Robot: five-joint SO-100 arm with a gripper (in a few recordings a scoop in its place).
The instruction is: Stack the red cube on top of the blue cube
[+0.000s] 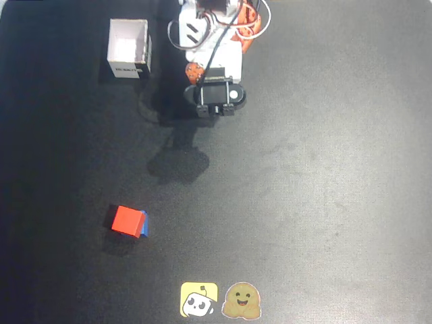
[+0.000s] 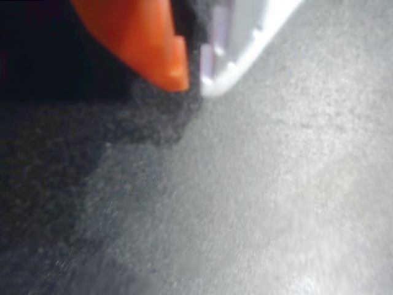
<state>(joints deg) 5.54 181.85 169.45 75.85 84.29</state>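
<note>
One red cube [image 1: 125,220] atop one blue cube [image 1: 144,225]; gripper [image 2: 195,81] seemingly closed.

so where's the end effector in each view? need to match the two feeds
Overhead view: end effector top centre, at the arm's tip, right of the white box, far from the red cube sitting on the blue cube.
Wrist view: end effector top centre, orange finger and white finger nearly touching.
Shared landmark: the dark mat.
</note>
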